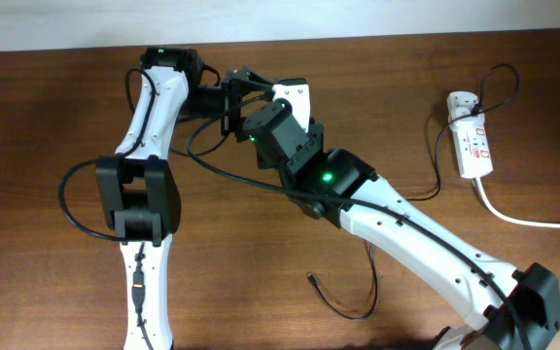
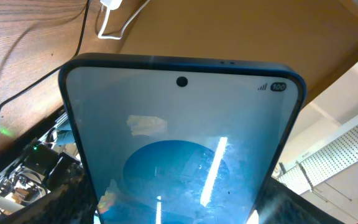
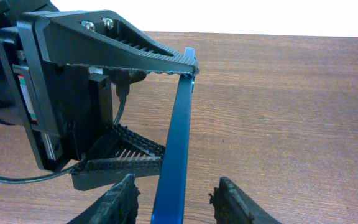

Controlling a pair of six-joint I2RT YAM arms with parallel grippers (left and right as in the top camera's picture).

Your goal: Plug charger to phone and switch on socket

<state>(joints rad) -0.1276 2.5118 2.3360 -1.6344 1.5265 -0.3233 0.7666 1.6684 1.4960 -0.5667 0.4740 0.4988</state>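
My left gripper (image 1: pixel 251 97) is shut on the phone (image 1: pixel 297 97) and holds it up off the table. In the left wrist view the phone's blue-and-white screen (image 2: pixel 179 124) fills the frame between the dark fingers (image 2: pixel 55 199). The right wrist view shows the phone edge-on (image 3: pixel 180 124), clamped top and bottom by the left fingers (image 3: pixel 123 46). My right gripper (image 3: pixel 176 193) straddles that edge, open, with a clear gap on its right side. The charger's black cable (image 1: pixel 358 309) lies on the table, its connector tip (image 1: pixel 311 279) free. The socket (image 1: pixel 474 146) lies far right.
The socket's thick white cord (image 1: pixel 523 219) runs off the right edge. A white adapter (image 1: pixel 463 100) sits in the socket's top end. The right arm (image 1: pixel 406 228) crosses the table diagonally above the loose cable. Brown wooden tabletop (image 1: pixel 47 117) all round.
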